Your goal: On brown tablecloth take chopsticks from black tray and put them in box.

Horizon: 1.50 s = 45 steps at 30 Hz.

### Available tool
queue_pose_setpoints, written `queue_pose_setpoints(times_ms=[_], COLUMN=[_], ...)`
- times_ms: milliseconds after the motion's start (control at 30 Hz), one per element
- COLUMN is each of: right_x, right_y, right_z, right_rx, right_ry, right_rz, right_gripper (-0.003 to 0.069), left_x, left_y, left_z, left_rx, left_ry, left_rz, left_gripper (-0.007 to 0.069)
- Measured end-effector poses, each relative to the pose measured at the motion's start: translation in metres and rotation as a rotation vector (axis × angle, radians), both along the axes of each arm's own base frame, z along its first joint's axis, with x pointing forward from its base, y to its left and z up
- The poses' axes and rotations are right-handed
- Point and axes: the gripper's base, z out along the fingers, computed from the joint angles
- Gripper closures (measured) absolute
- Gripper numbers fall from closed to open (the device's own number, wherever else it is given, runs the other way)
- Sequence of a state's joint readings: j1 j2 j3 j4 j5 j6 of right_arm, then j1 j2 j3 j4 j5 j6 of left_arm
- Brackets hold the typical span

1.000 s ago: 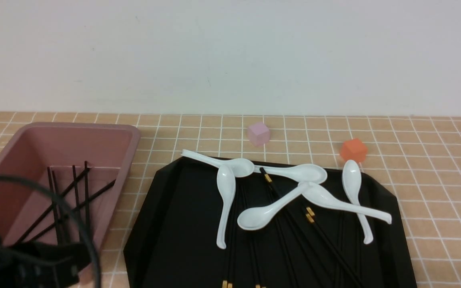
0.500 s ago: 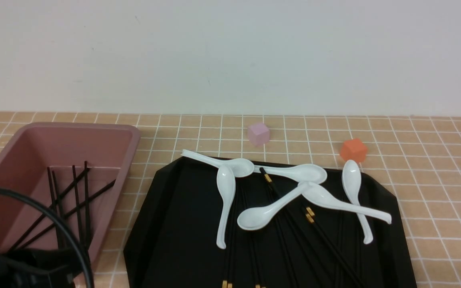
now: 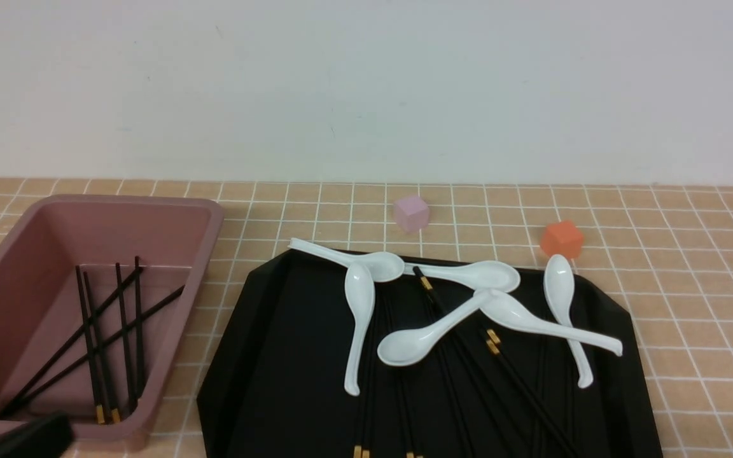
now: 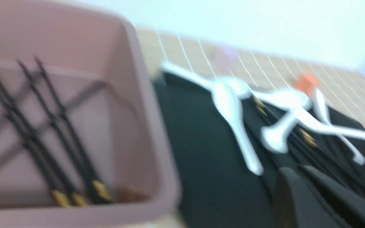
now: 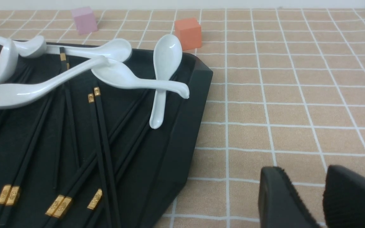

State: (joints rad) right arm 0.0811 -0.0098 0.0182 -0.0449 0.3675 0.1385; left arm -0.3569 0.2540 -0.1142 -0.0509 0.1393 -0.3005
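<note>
Brown tablecloth (image 5: 296, 95): I read it as matt woven cloth, thin white printed lines. Black tray (image 3: 277, 356): smooth, glossy, plastic-looking. Box (image 3: 169, 210): dull pink plastic, satin. Chopsticks (image 5: 101, 133): smooth black, shiny gold bands. Spoons (image 5: 166, 53): glossy white, glazed look. Two cubes (image 5: 187, 28): matt. Right gripper (image 5: 323, 202) pads: matt black, finely rough edges.

Plain off-white wall (image 3: 366, 89) fills upper part of front view, matte, unmarked but for few faint specks. Wall meets worktop (image 3: 691, 305) along straight horizontal line. Worktop runs full width of view, extends to wall. Light even, diffuse, soft; only faint shadows under objects. Glossy surfaces carry small pale highlights. Left wrist view blurred; wall there reads as pale band. No windows, floor or furniture in view.
</note>
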Motion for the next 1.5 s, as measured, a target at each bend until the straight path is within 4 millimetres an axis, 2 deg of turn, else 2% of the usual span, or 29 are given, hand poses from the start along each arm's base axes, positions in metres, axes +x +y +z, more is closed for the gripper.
queue_pose_setpoints(times_ms=[200, 333, 667, 1500], right_x=[0.0, 0.0, 0.0, 0.0], right_y=[0.0, 0.0, 0.0, 0.0], right_z=[0.0, 0.0, 0.0, 0.0], right_rx=[0.0, 0.0, 0.0, 0.0], right_ry=[0.0, 0.0, 0.0, 0.0], right_rz=[0.0, 0.0, 0.0, 0.0], right_gripper=[0.0419, 0.0419, 0.0419, 0.0419], left_x=[-0.009, -0.014, -0.02, -0.02], left_y=[0.013, 0.017, 0.023, 0.024], left_z=[-0.032, -0.032, -0.051, -0.053], left_rx=[0.036, 0.025, 0.028, 0.039], left_ry=[-0.054, -0.101, 0.099, 0.114], left_rz=[0.134, 0.17, 0.268, 0.273], left_gripper=[0.0635, 0.0634, 0.0624, 0.0603])
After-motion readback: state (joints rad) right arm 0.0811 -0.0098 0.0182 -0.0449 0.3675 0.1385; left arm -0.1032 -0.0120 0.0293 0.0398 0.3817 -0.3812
